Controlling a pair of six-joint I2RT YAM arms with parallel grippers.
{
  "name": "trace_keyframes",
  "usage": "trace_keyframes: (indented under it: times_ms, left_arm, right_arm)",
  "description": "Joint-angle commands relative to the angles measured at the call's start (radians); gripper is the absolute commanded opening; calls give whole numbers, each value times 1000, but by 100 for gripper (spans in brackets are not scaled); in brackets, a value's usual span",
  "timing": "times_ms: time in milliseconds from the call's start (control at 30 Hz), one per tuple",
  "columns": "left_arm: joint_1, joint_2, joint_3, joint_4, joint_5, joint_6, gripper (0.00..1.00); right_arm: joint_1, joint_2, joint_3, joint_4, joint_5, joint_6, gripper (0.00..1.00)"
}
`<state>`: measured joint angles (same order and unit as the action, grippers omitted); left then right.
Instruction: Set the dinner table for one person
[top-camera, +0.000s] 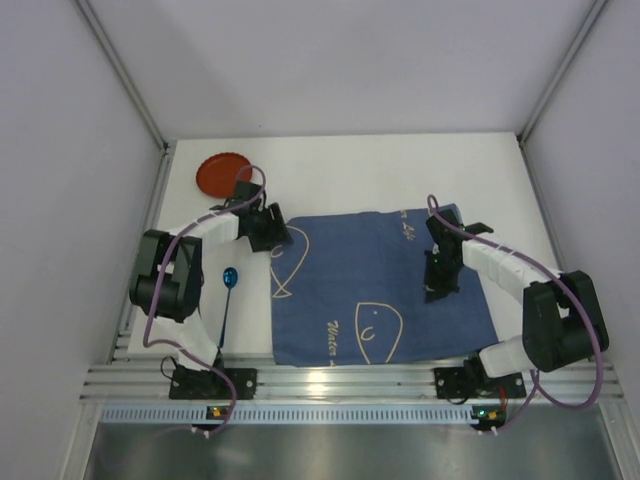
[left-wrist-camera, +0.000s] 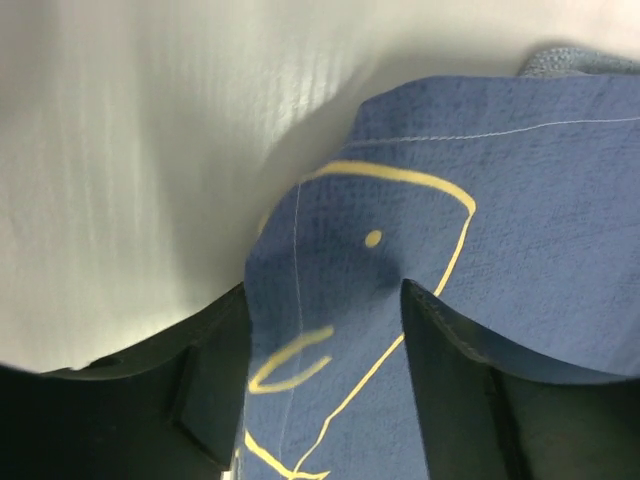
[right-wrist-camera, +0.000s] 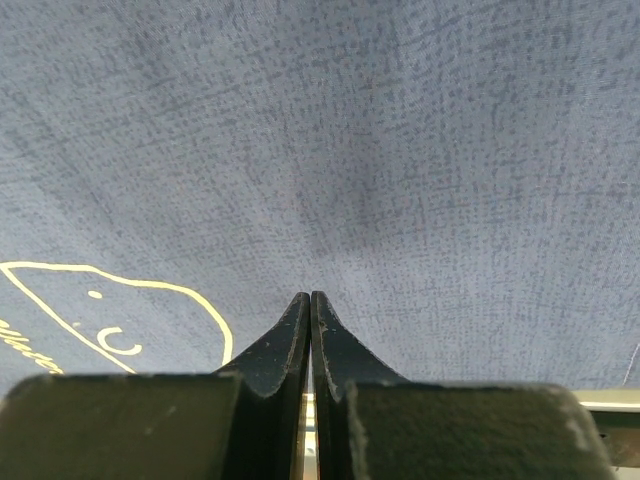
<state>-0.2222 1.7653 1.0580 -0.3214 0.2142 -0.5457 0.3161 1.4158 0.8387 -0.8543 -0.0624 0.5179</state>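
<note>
The dinner table (top-camera: 380, 170) is a large white top. A blue cloth placemat (top-camera: 380, 285) with cream line drawings lies on its middle. My left gripper (top-camera: 268, 228) is at the placemat's far left corner. In the left wrist view its jaws (left-wrist-camera: 322, 292) stand apart with the cloth (left-wrist-camera: 500, 200) between them. My right gripper (top-camera: 437, 278) is over the right part of the placemat. In the right wrist view it (right-wrist-camera: 310, 296) is shut and empty above the cloth (right-wrist-camera: 350, 130).
A red plate (top-camera: 222, 175) sits at the far left of the table. A blue spoon (top-camera: 230, 278) lies left of the placemat, handle toward the near edge. Grey walls enclose the table on three sides. A metal rail (top-camera: 340, 378) runs along the near edge.
</note>
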Motion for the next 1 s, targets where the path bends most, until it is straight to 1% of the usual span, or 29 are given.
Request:
trace_keyframes:
  times_ms: [0, 67, 100, 133, 167, 200, 233, 267, 367, 467, 500, 567, 600, 633, 733, 867, 967]
  left_arm:
    - [4, 20, 28, 85, 68, 13, 62]
    - [4, -1, 33, 90, 73, 4, 47]
    - [3, -10, 42, 87, 68, 3, 37]
    - [3, -32, 48, 78, 60, 4, 27]
    - [1, -46, 62, 65, 30, 6, 8]
    - [-2, -62, 68, 38, 5, 7, 2]
    - [-11, -104, 71, 27, -19, 18, 0]
    - [-17, -125, 76, 18, -63, 27, 0]
    - [-43, -214, 82, -7, -128, 58, 0]
    - [-49, -254, 80, -42, -154, 72, 0]
    - [-49, -256, 82, -54, -182, 72, 14]
    - [-49, -247, 77, -96, -205, 72, 51]
    - [-48, -244, 79, -114, -210, 69, 73]
    - [-49, -234, 83, -136, -260, 60, 98]
    - [-49, -242, 79, -186, -321, 34, 98]
    - [-49, -233, 36, -173, -322, 27, 98]
    - [-49, -216, 40, -194, -323, 6, 98]
  right_arm:
    - [-6, 17, 34, -5, -8, -22, 0]
    - [-6, 18, 33, 0, -14, -28, 0]
    - [-6, 18, 28, 3, -17, -32, 0]
    - [-5, 18, 23, 6, -19, -32, 0]
    - [-6, 18, 22, 14, -20, -35, 0]
    - [-6, 17, 14, 17, -24, -36, 0]
    - [-5, 17, 13, 21, -27, -38, 0]
    - [-6, 17, 8, 26, -30, -38, 0]
    - [-3, 14, -9, 40, -37, -39, 0]
    - [-3, 14, -24, 50, -43, -44, 0]
    - [-5, 14, -29, 52, -48, -45, 0]
    - [-3, 11, -33, 58, -53, -48, 0]
    - [-3, 8, -35, 58, -54, -48, 0]
    - [-6, 6, -38, 58, -56, -51, 0]
    - [-5, -6, -39, 60, -62, -52, 0]
    - [-3, -15, -44, 63, -70, -55, 0]
    - [-3, -21, -50, 61, -83, -61, 0]
